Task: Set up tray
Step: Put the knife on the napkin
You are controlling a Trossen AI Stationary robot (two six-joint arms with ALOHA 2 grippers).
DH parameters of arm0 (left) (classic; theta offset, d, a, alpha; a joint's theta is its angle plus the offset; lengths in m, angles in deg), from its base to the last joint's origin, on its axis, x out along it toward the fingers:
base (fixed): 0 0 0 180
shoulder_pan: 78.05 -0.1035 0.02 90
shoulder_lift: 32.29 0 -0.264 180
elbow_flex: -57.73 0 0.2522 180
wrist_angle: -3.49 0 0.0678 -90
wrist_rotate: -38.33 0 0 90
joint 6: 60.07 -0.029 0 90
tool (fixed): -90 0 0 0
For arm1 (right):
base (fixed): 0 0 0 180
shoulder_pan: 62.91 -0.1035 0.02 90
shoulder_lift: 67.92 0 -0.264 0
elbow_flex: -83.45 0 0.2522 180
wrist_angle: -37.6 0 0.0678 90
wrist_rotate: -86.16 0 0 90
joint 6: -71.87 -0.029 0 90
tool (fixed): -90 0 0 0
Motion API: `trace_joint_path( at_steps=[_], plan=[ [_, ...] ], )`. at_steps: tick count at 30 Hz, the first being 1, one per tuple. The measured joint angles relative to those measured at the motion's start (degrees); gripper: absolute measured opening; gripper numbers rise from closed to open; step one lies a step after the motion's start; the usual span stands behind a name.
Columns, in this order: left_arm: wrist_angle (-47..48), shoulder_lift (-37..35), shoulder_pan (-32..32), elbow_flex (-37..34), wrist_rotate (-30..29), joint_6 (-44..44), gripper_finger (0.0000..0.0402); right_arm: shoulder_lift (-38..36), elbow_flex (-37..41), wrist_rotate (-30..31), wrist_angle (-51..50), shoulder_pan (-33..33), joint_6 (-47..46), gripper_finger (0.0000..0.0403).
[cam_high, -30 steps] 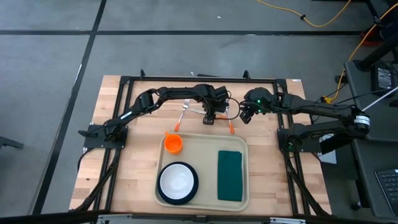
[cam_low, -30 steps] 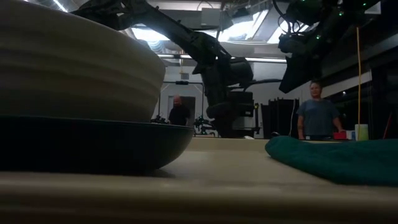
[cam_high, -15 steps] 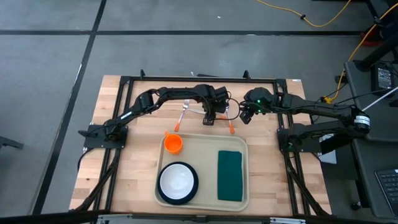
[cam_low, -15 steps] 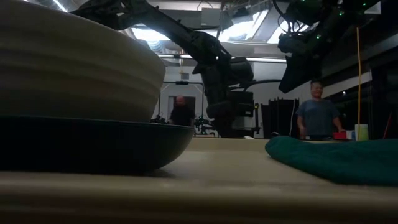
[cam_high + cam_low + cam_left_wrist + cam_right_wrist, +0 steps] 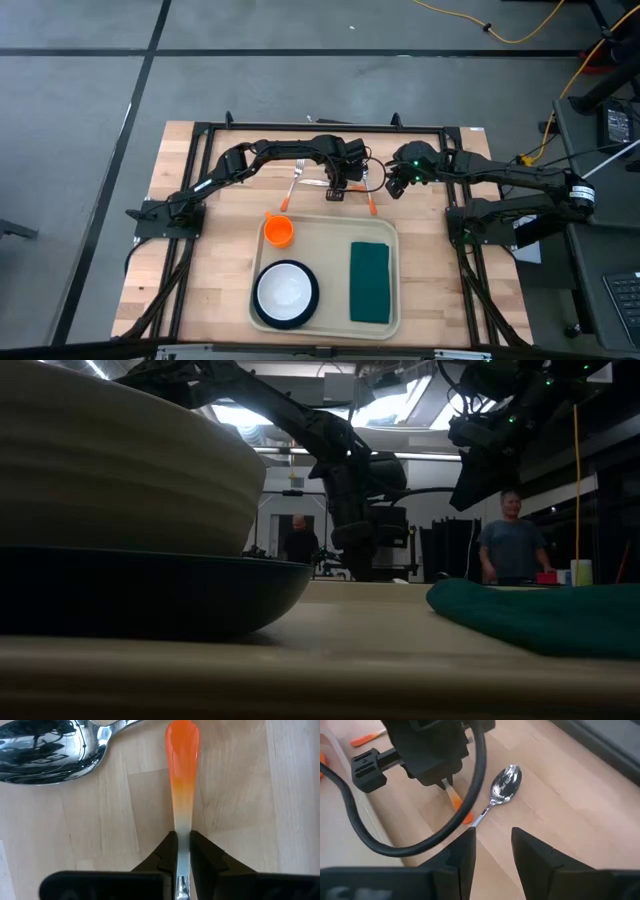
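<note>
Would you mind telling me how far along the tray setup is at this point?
Done: the tray already holds the orange cup, a bowl on a plate and the green napkin. In hand: the left tool is shut on an orange-handled utensil on the table behind the tray. Left: that piece, the spoon and the fork are still off the tray. The right tool hovers open nearby.

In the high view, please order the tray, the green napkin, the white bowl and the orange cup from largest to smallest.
1. tray
2. green napkin and white bowl: look about alike, not ranked
3. orange cup
</note>
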Motion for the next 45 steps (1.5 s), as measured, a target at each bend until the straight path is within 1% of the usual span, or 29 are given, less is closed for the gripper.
trace_joint_path(
  at_steps=[6,10,12,18,20,23,28,33,35,37,39,41,43,45],
  plan=[
    [0.1,0.02,0.43,0.0,-1.27,0.0,0.0025,0.0,0.0,0.15,-1.59,0.0,-5.35,0.0131],
    [0.17,0.02,1.18,0.02,-3.61,-0.18,0.0025,1.14,-0.04,0.15,-2.92,0.0,-7.26,0.0131],
    [0.19,0.02,1.39,0.02,-3.72,-0.43,0.0025,2.69,-0.07,-0.22,-2.92,0.0,-7.45,0.0131],
    [0.26,0.02,2.29,0.0,-6.0,-0.48,0.0025,10.68,-0.07,-4.84,-2.67,0.69,-6.93,0.0131],
    [0.28,0.02,2.54,0.0,-6.5,-0.46,0.0026,13.32,-0.07,-6.26,-2.21,1.69,-5.36,0.0131],
    [0.32,0.02,2.92,-0.02,-7.07,-0.46,0.0025,15.58,-0.07,-6.71,-2.31,3.36,-2.98,0.0131],
    [0.34,0.02,3.5,-0.07,-8.81,-0.57,0.0026,14.42,-0.07,-6.97,-3.65,7.05,0.25,0.0131],
    [0.34,0.02,3.53,-0.07,-9.03,-0.69,0.0025,11.19,-0.07,-7.16,-9.57,12.23,1.97,0.0131],
    [0.34,0.02,3.53,-0.07,-9.04,-0.95,0.0026,10.06,0.33,-9.76,-9.95,14.59,2.0,0.0131],
    [0.6,0.04,3.53,0.38,-9.05,-1.01,0.0026,8.83,2.35,-15.37,-6.8,16.55,1.48,0.0131],
    [1.07,0.17,3.53,1.04,-9.16,-1.07,0.0025,7.83,5.6,-21.86,-1.45,17.76,-0.35,0.0131],
    [1.39,0.35,3.53,1.79,-9.33,-1.07,0.0024,7.02,9.24,-26.46,5.3,18.18,-3.51,0.0131],
    [1.47,0.43,3.53,2.24,-9.32,-1.11,0.0024,6.45,12.46,-29.33,12.28,18.22,-6.39,0.0131],
    [1.57,0.44,3.58,2.36,-9.6,-1.09,0.0024,6.1,14.98,-30.9,17.78,18.21,-9.18,0.0131]
  ],
)
